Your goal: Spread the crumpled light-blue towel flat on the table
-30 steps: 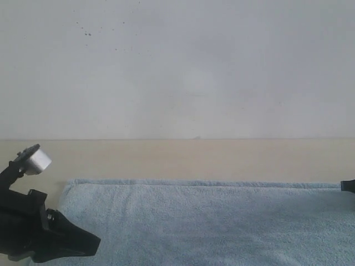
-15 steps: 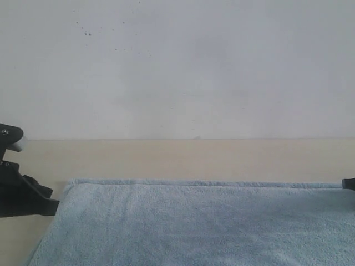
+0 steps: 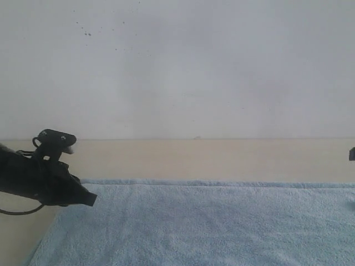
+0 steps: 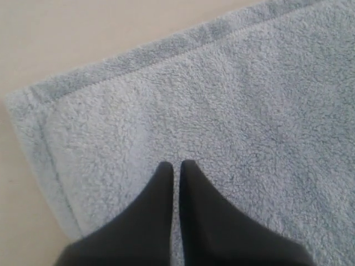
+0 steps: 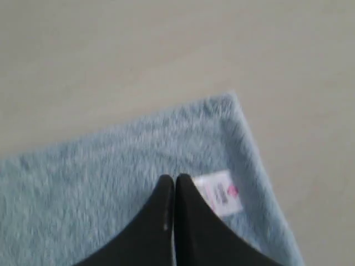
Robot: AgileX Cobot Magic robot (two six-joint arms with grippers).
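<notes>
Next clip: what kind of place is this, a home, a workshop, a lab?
Probably a lab test bench: a plain cream table, a plain white wall behind it, and just a light-blue towel under the left end effector and right end effector.

Exterior camera sits low, facing the wall (image 3: pixel 183 66) across the table (image 3: pixel 183 158). Wrist cameras look closely down on towel (image 3: pixel 211 221) corners, nine and three o'clock.
</notes>
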